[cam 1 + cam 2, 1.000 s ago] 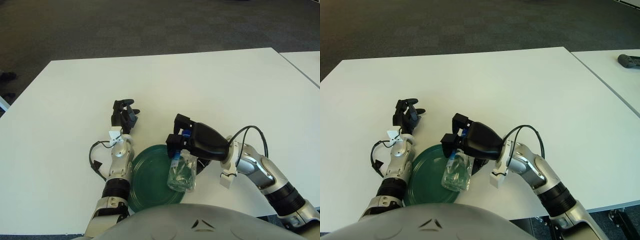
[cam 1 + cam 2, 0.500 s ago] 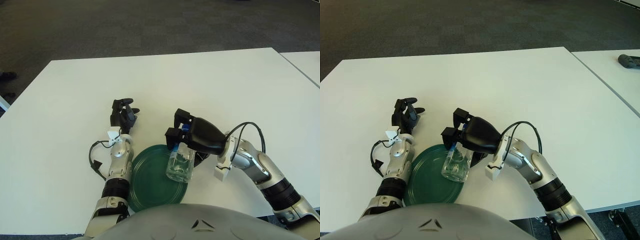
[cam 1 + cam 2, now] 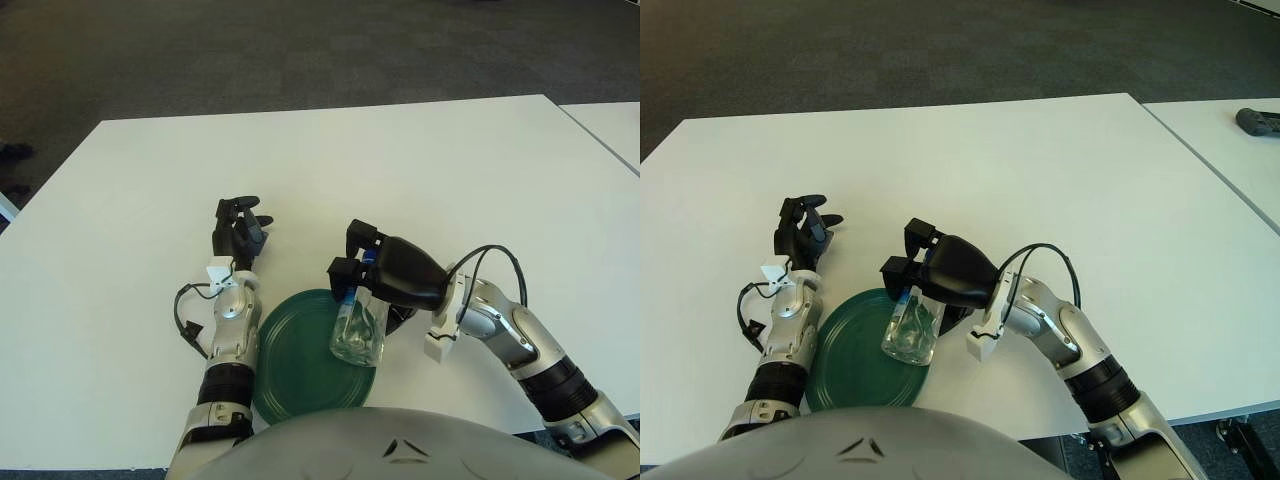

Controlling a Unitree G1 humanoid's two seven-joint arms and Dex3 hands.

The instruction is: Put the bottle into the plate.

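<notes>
A clear plastic bottle (image 3: 359, 335) with a blue cap hangs neck-up in my right hand (image 3: 372, 279), which is shut on its top. Its base is over the right part of the dark green plate (image 3: 300, 355), which lies on the white table near the front edge; I cannot tell whether the base touches it. My left hand (image 3: 236, 228) is held a little above the table just behind and left of the plate, fingers relaxed and holding nothing. The bottle (image 3: 911, 328), the plate (image 3: 855, 360) and both hands also show in the right eye view.
The white table (image 3: 330, 170) stretches far behind and to both sides. A second white table (image 3: 1230, 150) stands at the right with a dark object (image 3: 1258, 121) on it. A black cable (image 3: 495, 258) loops over my right wrist.
My right hand has carried the bottle a little left and farther over the plate, turning it more upright. My left hand has shifted slightly left and back.
</notes>
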